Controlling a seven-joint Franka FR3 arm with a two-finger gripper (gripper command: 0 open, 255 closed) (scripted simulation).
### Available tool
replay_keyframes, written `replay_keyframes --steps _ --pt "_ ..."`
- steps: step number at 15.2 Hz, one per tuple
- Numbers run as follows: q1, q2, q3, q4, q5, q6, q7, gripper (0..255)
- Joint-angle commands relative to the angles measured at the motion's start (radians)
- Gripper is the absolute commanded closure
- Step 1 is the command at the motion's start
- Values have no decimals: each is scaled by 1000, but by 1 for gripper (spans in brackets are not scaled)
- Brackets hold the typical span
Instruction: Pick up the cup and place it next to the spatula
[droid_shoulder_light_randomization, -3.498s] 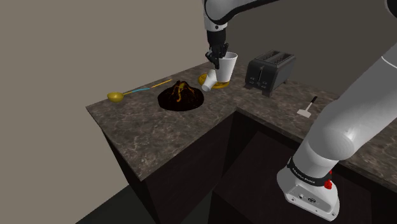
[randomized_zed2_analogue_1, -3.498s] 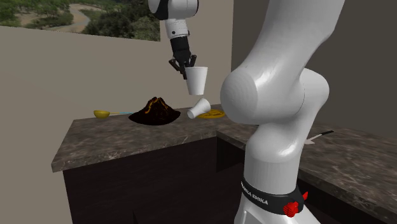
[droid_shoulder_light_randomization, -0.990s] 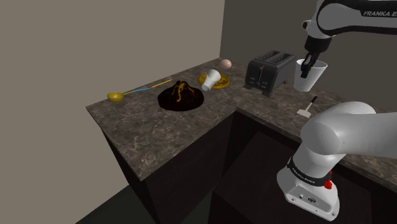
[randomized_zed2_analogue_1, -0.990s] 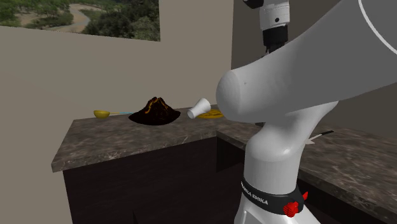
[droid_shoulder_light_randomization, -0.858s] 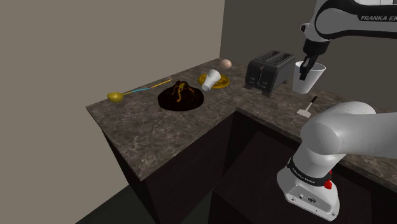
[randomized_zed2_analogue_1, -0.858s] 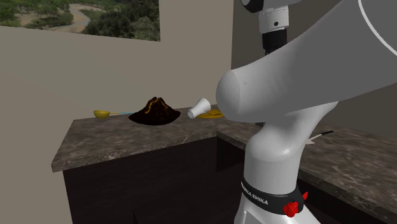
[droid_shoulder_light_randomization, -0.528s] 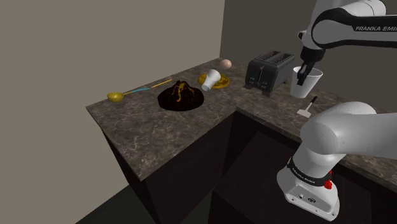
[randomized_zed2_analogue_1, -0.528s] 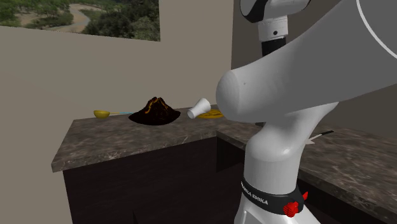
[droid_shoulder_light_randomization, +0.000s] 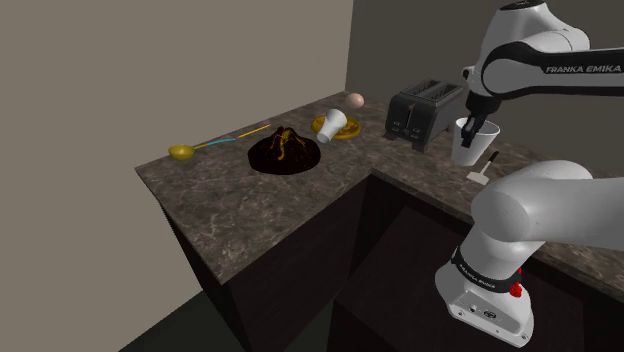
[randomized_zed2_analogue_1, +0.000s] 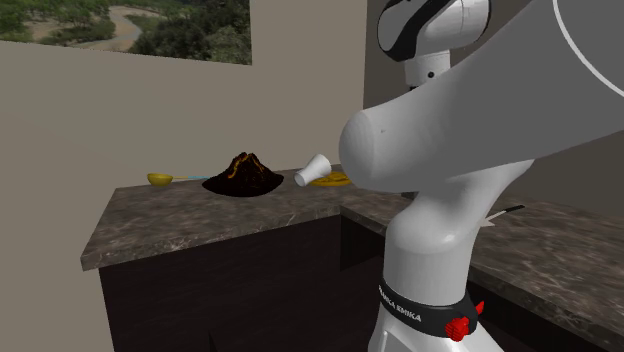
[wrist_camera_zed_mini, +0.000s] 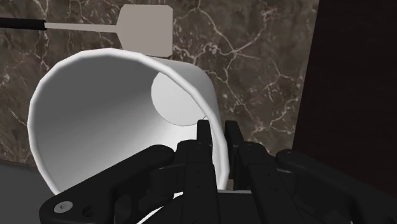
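Note:
A white cup (droid_shoulder_light_randomization: 471, 146) hangs upright in my gripper (droid_shoulder_light_randomization: 470, 126), low over the dark marble counter between the toaster and the spatula (droid_shoulder_light_randomization: 485, 167). In the wrist view the black fingers (wrist_camera_zed_mini: 205, 141) pinch the cup's (wrist_camera_zed_mini: 114, 121) wall, one inside the rim and one outside, so the gripper (wrist_camera_zed_mini: 217, 132) is shut on it. The spatula's pale blade (wrist_camera_zed_mini: 145, 28) lies on the counter just past the cup's rim. Whether the cup's base touches the counter I cannot tell. In the second exterior view the spatula (randomized_zed2_analogue_1: 498, 217) peeks out behind the arm.
A black toaster (droid_shoulder_light_randomization: 423, 111) stands close to the cup. Farther along the counter (droid_shoulder_light_randomization: 250, 210) lie a second white cup (droid_shoulder_light_randomization: 333, 124) tipped on a yellow plate, a small pinkish ball (droid_shoulder_light_randomization: 355, 100), a dark heap (droid_shoulder_light_randomization: 283, 150) and a yellow spoon (droid_shoulder_light_randomization: 181, 152).
The gripper has carried the cup down and slightly toward the shoulder view's left, from above the toaster's height to just over the counter beside the spatula. The grip has stayed shut.

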Motion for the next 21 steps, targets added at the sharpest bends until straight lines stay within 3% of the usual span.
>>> replay_keyframes --steps 1,14,21 --pt "-6 3 -12 -24 -15 27 5 255" --pt "-50 85 -106 -155 -132 230 51 255" --pt "-50 85 -106 -155 -132 230 51 255"
